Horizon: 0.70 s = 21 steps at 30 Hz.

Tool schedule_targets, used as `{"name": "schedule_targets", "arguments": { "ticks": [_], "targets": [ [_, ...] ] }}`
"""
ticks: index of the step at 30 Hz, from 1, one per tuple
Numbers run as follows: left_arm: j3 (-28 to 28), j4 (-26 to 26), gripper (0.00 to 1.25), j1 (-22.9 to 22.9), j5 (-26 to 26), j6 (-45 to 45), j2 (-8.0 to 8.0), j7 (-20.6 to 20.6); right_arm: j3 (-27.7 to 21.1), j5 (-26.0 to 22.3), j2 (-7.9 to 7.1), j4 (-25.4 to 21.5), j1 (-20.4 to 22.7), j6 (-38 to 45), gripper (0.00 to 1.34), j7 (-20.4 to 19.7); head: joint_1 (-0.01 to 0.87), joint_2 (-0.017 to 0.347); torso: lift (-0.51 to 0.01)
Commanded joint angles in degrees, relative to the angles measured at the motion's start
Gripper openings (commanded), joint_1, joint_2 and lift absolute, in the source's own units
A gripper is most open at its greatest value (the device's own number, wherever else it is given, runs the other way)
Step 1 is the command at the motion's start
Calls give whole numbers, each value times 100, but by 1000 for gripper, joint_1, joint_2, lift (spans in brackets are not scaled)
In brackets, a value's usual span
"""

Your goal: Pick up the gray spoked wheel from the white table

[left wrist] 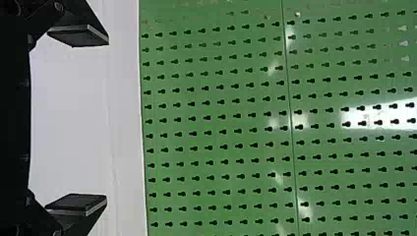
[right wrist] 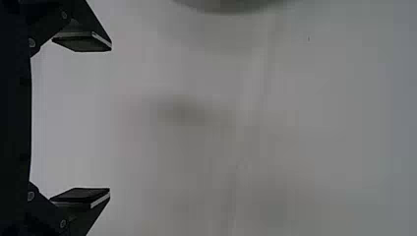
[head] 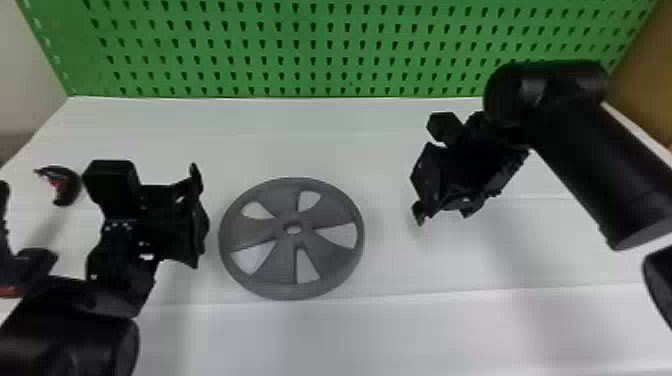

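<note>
The gray spoked wheel [head: 270, 270] lies flat on the white table [head: 400, 330], near the middle in the head view. Just left of its rim is my left gripper [head: 196, 215], and my right gripper [head: 422, 187] hangs farther off on the wheel's right, above the table. The left wrist view has the left gripper [left wrist: 107, 119] open with nothing between its pads. Likewise open and holding nothing is the right gripper [right wrist: 110, 119] in its wrist view, where a gray curved edge [right wrist: 233, 5] cuts into the top.
A green perforated board [head: 320, 50] stands along the table's back edge. At the left lie a dark curved item with red [head: 70, 187] and another dark object [head: 37, 262], close to the left arm. A brown surface [head: 645, 75] rises at the far right.
</note>
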Motion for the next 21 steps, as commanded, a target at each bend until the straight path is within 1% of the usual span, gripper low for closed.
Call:
{"name": "schedule_targets", "arguments": {
  "ticks": [1,3,7,9,11,15,21],
  "targets": [
    [17,-1,1100,13,0,0,0,2,-45,-84,82,8,-60,36,1098,0,765,2,-96],
    [17,-1,1100,13,0,0,0,2,87,-171,118,-18,-121,36,1098,0,765,2,-96],
    [17,-1,1100,13,0,0,0,2,579,-382,162,-115,-244,-51,1098,0,765,2,-96],
    [26,8,1100,13,0,0,0,2,851,-453,153,-247,-280,-121,1098,0,765,2,-96],
    [26,-1,1100,13,0,0,0,2,1080,-461,109,-484,-280,-165,1098,0,765,2,-96],
    [52,-1,1100,40,8,-9,0,2,1379,-567,30,-932,-227,-183,1098,9,765,2,-96],
    [70,-18,1100,49,8,-9,0,2,1888,-1024,-41,-1222,-227,-157,1098,9,765,2,-96]
  ]
}}
